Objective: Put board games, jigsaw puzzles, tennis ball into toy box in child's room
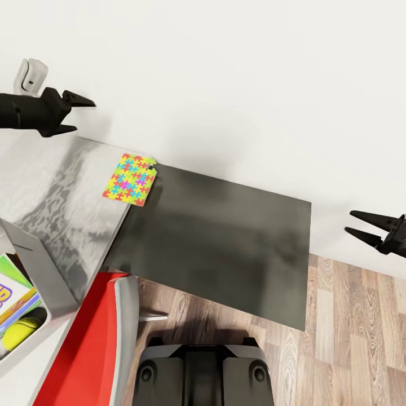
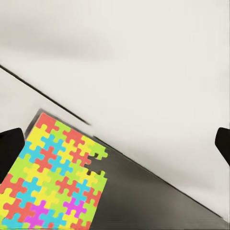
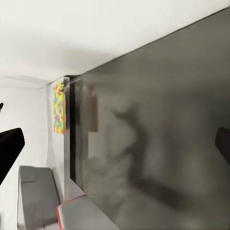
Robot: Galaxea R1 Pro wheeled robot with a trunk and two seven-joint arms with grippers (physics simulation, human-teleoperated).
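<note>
1. A plain white wall (image 1: 237, 73) fills the upper part of the head view, evenly lit, with soft grey shadows near where it meets the furniture.
2. A pale grey-white mottled bench (image 1: 51, 192) runs along the head view's left side, its surface glossy and streaked with darker reflections.
3. Just beside it, and lower, stands a dark grey desk (image 1: 225, 242) with a glossy top that carries blurred reflections; its far edge meets the wall.
4. The floor (image 1: 355, 332) is light wood plank, visible past the dark desk's near and right edges.
5. A red chair (image 1: 84, 349) with a grey rim sits at the bench's near edge.
</note>
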